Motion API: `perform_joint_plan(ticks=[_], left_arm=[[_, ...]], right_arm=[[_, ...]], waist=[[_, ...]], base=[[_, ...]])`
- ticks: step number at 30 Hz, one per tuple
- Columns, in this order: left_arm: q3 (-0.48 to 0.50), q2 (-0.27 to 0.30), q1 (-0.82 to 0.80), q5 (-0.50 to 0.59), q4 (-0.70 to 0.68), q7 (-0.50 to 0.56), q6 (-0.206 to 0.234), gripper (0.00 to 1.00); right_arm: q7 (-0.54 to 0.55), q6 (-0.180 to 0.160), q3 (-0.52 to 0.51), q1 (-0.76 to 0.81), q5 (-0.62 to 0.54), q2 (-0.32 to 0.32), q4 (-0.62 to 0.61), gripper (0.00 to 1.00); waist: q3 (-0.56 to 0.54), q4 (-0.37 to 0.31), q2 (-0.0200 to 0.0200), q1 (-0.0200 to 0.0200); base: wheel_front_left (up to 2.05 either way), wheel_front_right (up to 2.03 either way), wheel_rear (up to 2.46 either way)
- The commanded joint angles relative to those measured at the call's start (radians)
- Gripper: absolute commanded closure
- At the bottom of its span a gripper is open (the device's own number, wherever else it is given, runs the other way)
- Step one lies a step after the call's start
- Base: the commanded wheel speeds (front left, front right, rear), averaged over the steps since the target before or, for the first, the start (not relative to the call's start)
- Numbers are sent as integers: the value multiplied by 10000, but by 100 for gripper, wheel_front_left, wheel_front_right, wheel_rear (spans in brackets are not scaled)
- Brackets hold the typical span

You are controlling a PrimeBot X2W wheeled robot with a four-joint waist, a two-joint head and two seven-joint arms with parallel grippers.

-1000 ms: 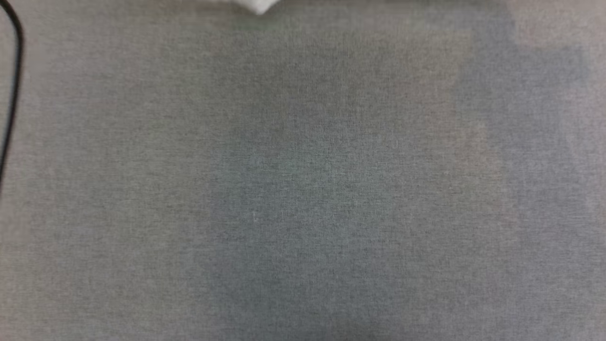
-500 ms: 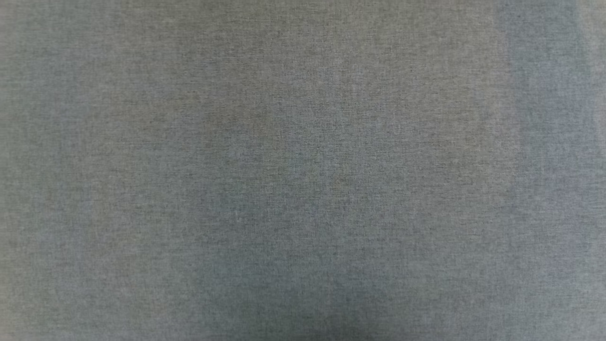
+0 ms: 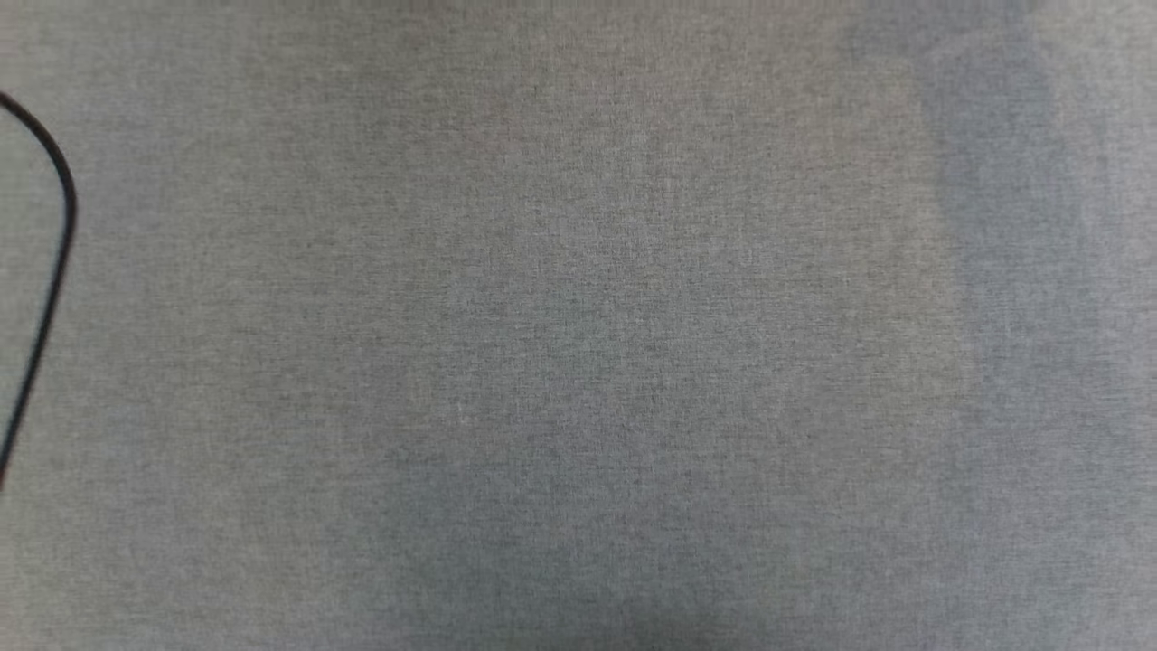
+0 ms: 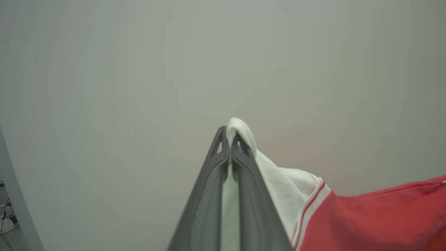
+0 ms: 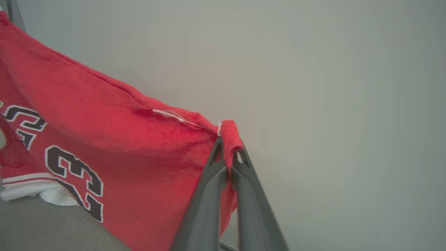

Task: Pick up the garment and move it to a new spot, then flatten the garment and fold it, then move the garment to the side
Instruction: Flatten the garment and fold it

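Observation:
The garment is a red jersey T-shirt hanging in the air between both grippers, its black "23" print facing the right wrist view. My left gripper is shut on a white sleeve fold of the garment, whose red body stretches off to the right past striped trim. My right gripper is shut on a red edge of the cloth. A white sleeve with striped trim touches the grey surface at the lower left of the right wrist view.
The head view looks down on a grey fabric-covered table. A thin black cable curves along its left edge. A pale plain wall stands behind both grippers in the wrist views.
The black cable left the picture half a second ago and is back at the left now. The white cloth tip at the top edge a second ago is gone.

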Motion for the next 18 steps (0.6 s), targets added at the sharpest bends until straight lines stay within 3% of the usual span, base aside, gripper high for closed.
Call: perform_joint_plan(ticks=[1,8,18], left_arm=[[109,127,670,44,-184,-56,-26,100],[797,316,4148,251,-1329,-57,44,100],[1099,171,9611,212,-2978,-58,438,100]], right_arm=[[-113,-6,218,435,180,-68,-15,100],[-294,-6,1543,2505,1292,-364,-697,100],[-328,-6,3071,5964,2641,-1545,-2263,100]], waist=[[-453,74,0,0],[-1658,132,0,0],[-3341,421,0,0]], base=[[0,0,0],[0,0,0],[0,0,0]])
